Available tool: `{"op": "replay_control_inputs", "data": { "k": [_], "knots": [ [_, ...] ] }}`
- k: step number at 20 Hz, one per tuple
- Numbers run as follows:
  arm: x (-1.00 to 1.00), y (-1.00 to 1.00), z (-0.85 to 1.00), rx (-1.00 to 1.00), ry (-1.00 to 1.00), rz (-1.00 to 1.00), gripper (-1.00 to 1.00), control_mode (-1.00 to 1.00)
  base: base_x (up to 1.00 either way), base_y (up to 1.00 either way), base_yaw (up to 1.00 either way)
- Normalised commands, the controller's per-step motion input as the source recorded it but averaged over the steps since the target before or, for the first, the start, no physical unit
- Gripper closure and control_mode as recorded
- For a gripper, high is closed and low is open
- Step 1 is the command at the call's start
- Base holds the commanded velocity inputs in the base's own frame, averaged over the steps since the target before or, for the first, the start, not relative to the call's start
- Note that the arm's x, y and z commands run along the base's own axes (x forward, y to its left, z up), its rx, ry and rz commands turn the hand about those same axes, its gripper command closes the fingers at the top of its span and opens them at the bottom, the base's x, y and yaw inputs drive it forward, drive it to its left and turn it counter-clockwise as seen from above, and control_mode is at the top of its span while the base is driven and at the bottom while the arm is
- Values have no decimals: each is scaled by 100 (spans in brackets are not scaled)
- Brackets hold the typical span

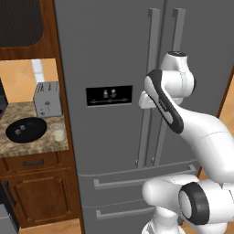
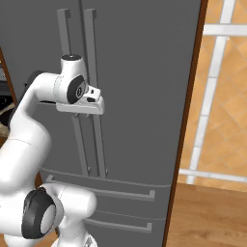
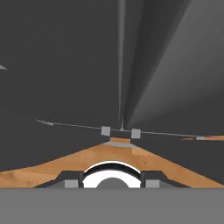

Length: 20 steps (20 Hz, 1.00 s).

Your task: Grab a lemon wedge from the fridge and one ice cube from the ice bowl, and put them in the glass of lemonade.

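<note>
Arm base fills foreground | tool (image 2: 91,114) at fridge (image 1: 105,55) door handles, apparently to pull a door; grip unclear | doors shut, lemon wedge hidden | ice bowl (image 1: 25,129) and glass of lemonade (image 1: 58,131) at counter (image 1: 32,147) front edge

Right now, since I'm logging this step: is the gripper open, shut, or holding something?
Gripper: open, jaws apart with nothing between them, up by the fridge door handles.

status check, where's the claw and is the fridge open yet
Claw up at the fridge door handles, grip state unclear. Fridge doors closed. Ice bowl and glass of lemonade waiting on the counter, left.
</note>
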Motion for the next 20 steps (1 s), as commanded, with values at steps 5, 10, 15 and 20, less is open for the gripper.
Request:
{"op": "replay_control_inputs", "data": {
  "k": [5, 10, 15, 20],
  "knots": [
    [-25, 0, -7, 0, 0, 0, -100, -100, 0, 0, 0],
    [-44, 0, -15, 0, 0, 0, -100, -100, 0, 0, 0],
    [-29, 0, -18, 0, 0, 0, -100, -100, 0, 0, 0],
    [-22, -3, -4, 0, 1, 0, -100, -100, 0, 0, 0]
  ]
}}
